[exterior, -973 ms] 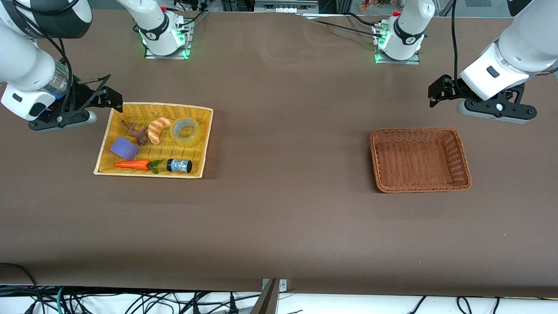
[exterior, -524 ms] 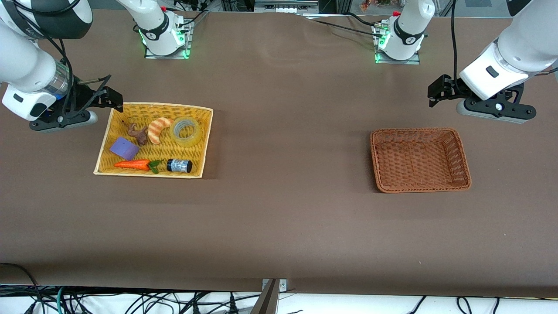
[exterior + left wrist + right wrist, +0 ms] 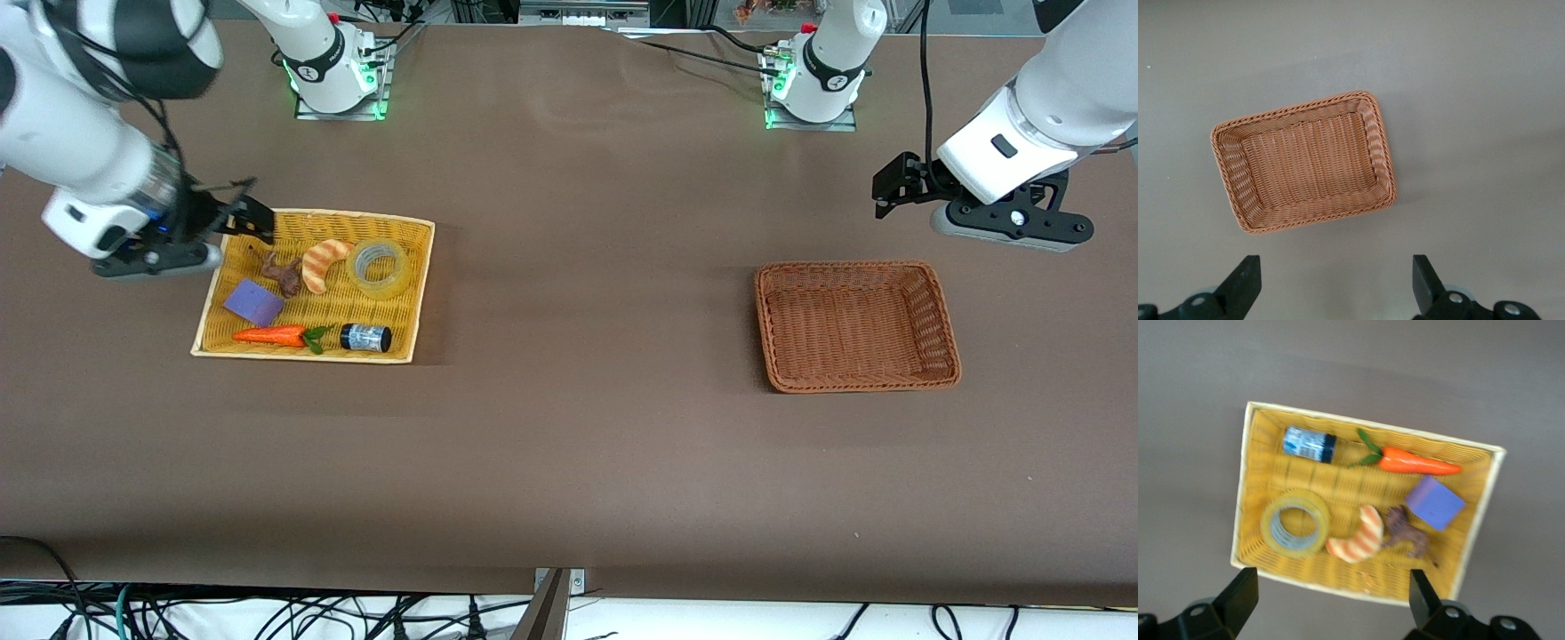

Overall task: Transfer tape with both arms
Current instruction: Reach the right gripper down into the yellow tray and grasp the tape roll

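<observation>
Only the front view shows both baskets. One tape roll (image 3: 379,267) lies in the yellow basket (image 3: 423,293), nearest its corner toward the bases. Right claw (image 3: 1328,597) hovers above, jaws apart; left claw (image 3: 1335,283), jaws apart, waits over one brown basket (image 3: 1386,167).

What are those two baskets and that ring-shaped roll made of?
Both baskets look woven, wicker or plastic imitation: ribbed weave shows on the yellow basket and the brown basket. The tape seems to be glossy clear plastic film, yellowish, wound in a ring; the weave shows through its hole.
</observation>
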You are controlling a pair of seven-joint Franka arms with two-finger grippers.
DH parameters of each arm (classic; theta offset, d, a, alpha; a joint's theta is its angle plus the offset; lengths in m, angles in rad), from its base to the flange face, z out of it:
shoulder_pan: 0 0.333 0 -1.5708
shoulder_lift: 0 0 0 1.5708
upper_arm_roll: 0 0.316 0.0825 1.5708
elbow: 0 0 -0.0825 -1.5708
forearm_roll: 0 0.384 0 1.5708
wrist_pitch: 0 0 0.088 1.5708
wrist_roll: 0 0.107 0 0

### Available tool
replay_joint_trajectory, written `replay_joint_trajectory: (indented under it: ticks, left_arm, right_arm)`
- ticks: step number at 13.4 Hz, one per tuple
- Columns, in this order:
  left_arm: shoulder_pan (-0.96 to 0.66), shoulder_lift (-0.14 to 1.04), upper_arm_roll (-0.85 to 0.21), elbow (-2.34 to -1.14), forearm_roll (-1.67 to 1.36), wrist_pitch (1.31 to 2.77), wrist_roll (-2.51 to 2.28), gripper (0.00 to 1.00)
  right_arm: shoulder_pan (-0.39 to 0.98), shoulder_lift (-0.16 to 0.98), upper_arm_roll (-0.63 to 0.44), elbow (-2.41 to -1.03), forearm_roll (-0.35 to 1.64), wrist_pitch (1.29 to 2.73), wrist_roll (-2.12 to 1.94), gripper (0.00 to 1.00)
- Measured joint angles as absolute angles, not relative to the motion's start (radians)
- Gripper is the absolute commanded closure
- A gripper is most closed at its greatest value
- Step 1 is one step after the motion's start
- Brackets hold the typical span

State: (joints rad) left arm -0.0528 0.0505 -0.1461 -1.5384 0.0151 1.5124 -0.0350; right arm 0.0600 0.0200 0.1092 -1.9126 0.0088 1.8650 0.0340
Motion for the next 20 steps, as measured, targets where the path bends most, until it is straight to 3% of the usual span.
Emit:
replay_joint_trajectory:
  ticks: [8,12,17,20]
  left_arm:
    - [-0.059,0.051,-0.148,-1.538,0.015,1.512,-0.035,0.00]
    - [-0.055,0.051,-0.147,-1.538,0.015,1.512,-0.035,0.00]
    - [-0.054,0.051,-0.147,-1.538,0.015,1.512,-0.035,0.00]
    - [-0.054,0.051,-0.147,-1.538,0.015,1.512,-0.035,0.00]
  right_arm:
    - [0.064,0.114,0.191,-2.269,0.019,2.324,0.114,0.00]
    - [0.063,0.131,0.190,-2.388,0.019,2.427,0.114,0.03]
    - [0.063,0.185,0.190,-2.442,0.019,2.556,0.111,0.27]
    - [0.062,0.214,0.189,-2.442,0.019,2.584,0.109,0.64]
